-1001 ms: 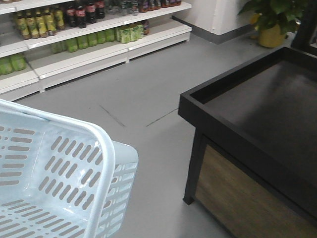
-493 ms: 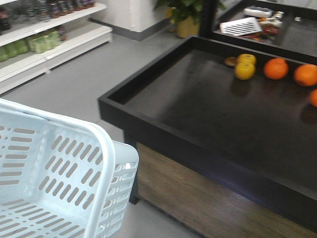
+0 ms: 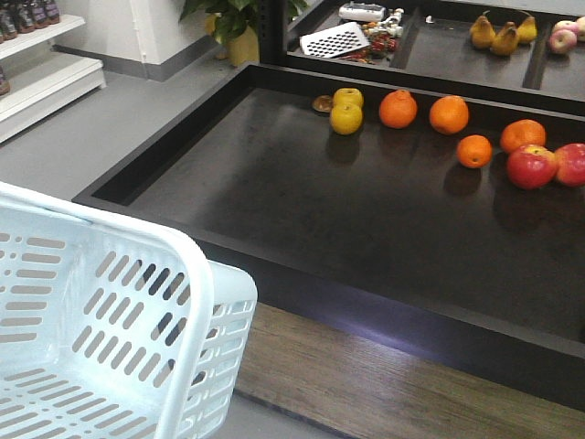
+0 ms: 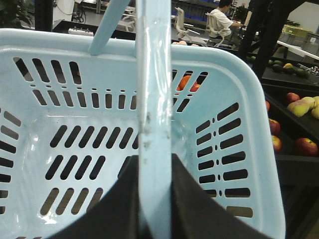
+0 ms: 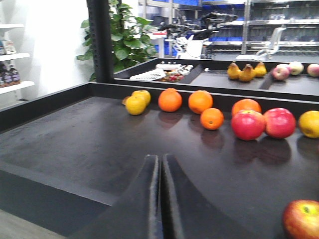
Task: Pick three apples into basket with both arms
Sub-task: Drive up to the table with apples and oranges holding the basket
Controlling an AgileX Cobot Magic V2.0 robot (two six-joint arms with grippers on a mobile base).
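Left hand (image 4: 154, 167) is clamping the basket handle (image 4: 154, 74); right hand (image 5: 160, 162), pressed together, should be opening toward the lower-right apple (image 5: 301, 219).

We can read no text, brand or number in any view; the labels on the bottles (image 3: 26, 13) on the white shelf (image 3: 50, 87) are too small and blurred for us to make out
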